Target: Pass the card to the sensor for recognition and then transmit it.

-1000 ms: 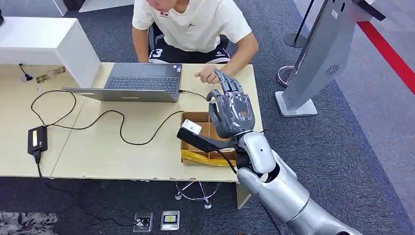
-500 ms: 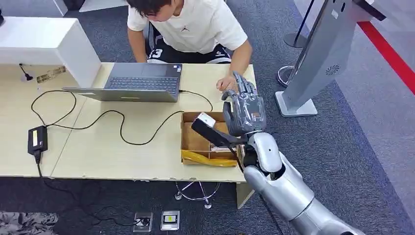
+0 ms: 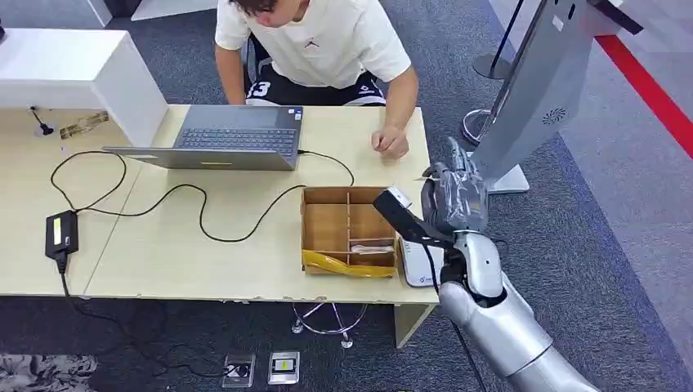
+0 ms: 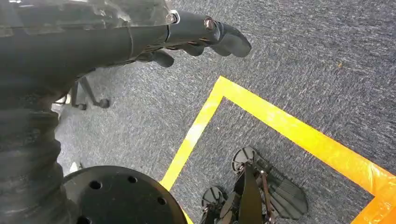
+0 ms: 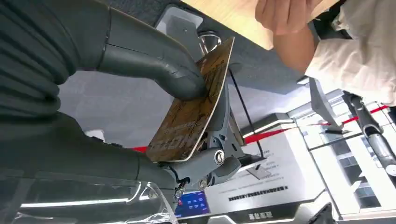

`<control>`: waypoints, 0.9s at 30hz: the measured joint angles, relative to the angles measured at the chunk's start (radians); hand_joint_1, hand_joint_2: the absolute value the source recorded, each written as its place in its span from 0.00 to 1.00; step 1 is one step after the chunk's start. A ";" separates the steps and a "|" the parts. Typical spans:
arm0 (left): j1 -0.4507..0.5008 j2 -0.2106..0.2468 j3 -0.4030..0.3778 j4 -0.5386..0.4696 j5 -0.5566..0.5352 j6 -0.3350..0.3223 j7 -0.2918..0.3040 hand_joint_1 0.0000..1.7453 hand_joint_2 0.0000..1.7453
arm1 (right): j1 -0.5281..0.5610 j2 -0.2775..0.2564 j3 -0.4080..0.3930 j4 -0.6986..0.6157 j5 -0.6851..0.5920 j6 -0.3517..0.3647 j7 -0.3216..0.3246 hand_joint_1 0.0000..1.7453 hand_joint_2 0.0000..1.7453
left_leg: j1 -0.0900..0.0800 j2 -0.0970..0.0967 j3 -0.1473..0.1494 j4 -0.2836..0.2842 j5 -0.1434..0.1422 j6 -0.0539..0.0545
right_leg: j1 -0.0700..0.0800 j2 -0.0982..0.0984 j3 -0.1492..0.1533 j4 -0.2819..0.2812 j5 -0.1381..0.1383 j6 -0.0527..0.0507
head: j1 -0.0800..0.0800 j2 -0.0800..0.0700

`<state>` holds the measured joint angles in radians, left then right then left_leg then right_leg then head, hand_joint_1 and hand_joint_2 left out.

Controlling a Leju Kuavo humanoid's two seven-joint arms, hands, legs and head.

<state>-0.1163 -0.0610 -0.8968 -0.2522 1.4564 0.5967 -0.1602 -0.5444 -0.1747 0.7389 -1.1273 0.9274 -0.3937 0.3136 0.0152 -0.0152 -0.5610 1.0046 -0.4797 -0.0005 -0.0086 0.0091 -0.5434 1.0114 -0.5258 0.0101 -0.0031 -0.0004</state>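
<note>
My right hand (image 3: 455, 200) is raised just past the table's right edge, close to the base of a grey kiosk (image 3: 535, 98). In the right wrist view it (image 5: 140, 70) pinches a brown printed card (image 5: 196, 107) between the thumb and the fingers behind it. A flat white device (image 3: 418, 265) lies on the table's front right corner, below and to the left of the hand. My left hand (image 4: 205, 32) hangs over the carpet with its fingers stretched out and nothing in them.
A cardboard box with compartments (image 3: 347, 229) stands left of the white device. A person sits behind the table, one hand (image 3: 391, 143) resting near its right edge, beside a laptop (image 3: 233, 135). Cables (image 3: 196, 204) and a power brick (image 3: 61, 233) lie further left.
My right hand has swung to the right with the card, from above the cardboard box to beyond the table's right edge. The person's hand has shifted slightly right on the table.
</note>
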 joint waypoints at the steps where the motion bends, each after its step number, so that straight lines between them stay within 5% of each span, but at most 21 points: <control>1: 0.000 0.000 0.000 0.000 0.000 0.000 0.000 0.00 1.00 | 0.003 -0.002 -0.002 0.000 0.000 -0.003 0.000 1.00 1.00 | 0.000 0.000 0.000 0.000 0.000 0.000 | 0.000 0.000 0.000 0.000 0.000 0.000 | 0.000 0.000; 27: -0.001 -0.012 0.001 0.005 0.008 0.016 0.035 0.00 1.00 | 0.050 0.046 -0.015 0.131 -0.076 -0.056 -0.110 1.00 1.00 | 0.000 0.000 0.000 0.000 0.000 0.000 | 0.000 0.000 0.000 0.000 0.000 0.000 | 0.000 0.000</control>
<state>-0.1172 -0.0732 -0.8961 -0.2476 1.4645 0.6126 -0.1247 -0.4942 -0.1289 0.7240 -0.9964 0.8514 -0.4498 0.2037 0.0150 -0.0154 -0.5614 1.0046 -0.4797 -0.0005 -0.0087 0.0090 -0.5432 1.0114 -0.5258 0.0101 -0.0031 -0.0004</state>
